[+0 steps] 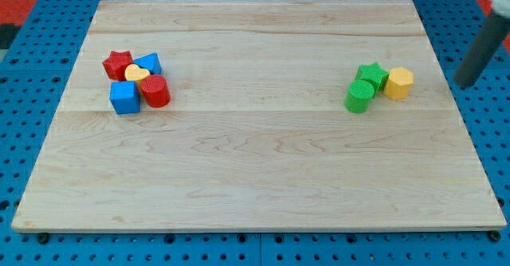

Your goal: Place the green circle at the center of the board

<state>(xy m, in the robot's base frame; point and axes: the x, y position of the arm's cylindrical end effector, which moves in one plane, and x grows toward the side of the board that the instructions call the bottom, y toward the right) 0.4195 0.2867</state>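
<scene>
My tip (464, 84) is the bare end of a dark rod, so it grips nothing. It stands at the view's right, just past the right edge of the wooden counter (255, 162), over the blue pegboard (486, 115). The rod slants up toward the view's top right corner.

The nearest block to my tip is the yellow hexagon (398, 84), apart from it to the view's left. The green star (372, 75) touches the hexagon's left side. The green circle (359, 96) sits against the star's lower left, well to the right of the counter's middle.

Far off at the view's left, five blocks huddle together: a red star (118, 64), a blue block (149, 62), a yellow heart (137, 74) between them, a red cylinder (156, 92) and a blue cube (124, 98) below.
</scene>
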